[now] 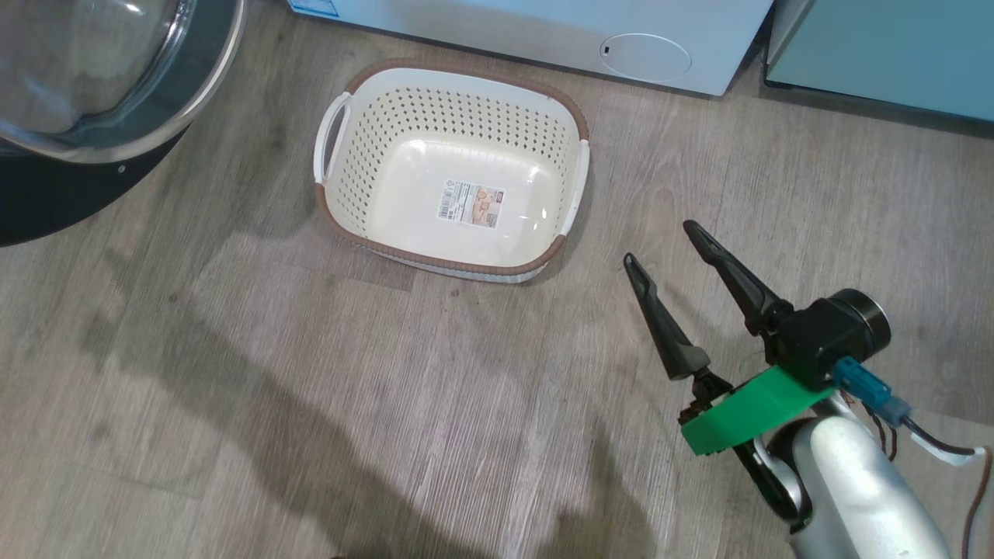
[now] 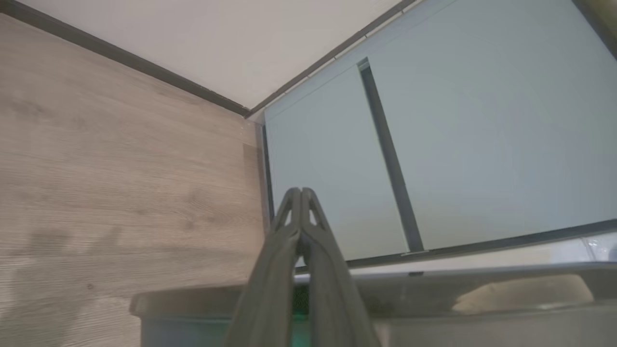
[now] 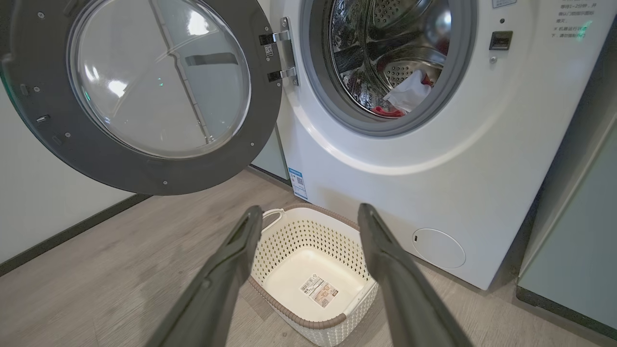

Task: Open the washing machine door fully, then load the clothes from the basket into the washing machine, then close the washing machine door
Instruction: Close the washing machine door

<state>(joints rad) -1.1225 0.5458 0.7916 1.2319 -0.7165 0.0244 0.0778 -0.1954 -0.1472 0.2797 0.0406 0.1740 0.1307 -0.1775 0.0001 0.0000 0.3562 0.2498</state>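
Observation:
The cream basket (image 1: 454,167) (image 3: 313,270) stands on the wood floor before the washing machine (image 3: 434,168), holding nothing but its label sticker. The washing machine door (image 3: 140,91) (image 1: 85,101) hangs swung wide to the left. Red fabric (image 3: 385,111) with a white patch lies low inside the metal drum (image 3: 385,53). My right gripper (image 1: 660,244) (image 3: 308,214) is open, empty, hovering right of the basket and pointing at the machine. My left gripper (image 2: 301,193) is shut on nothing, aimed at a floor corner beside pale cabinets.
Pale teal cabinets (image 1: 885,54) (image 3: 573,241) stand right of the machine. More cabinet doors (image 2: 434,144) and a white wall with a dark skirting (image 2: 144,55) face the left wrist. The open machine door's rim lies below the left fingers. Open wood floor (image 1: 311,404) spreads in front.

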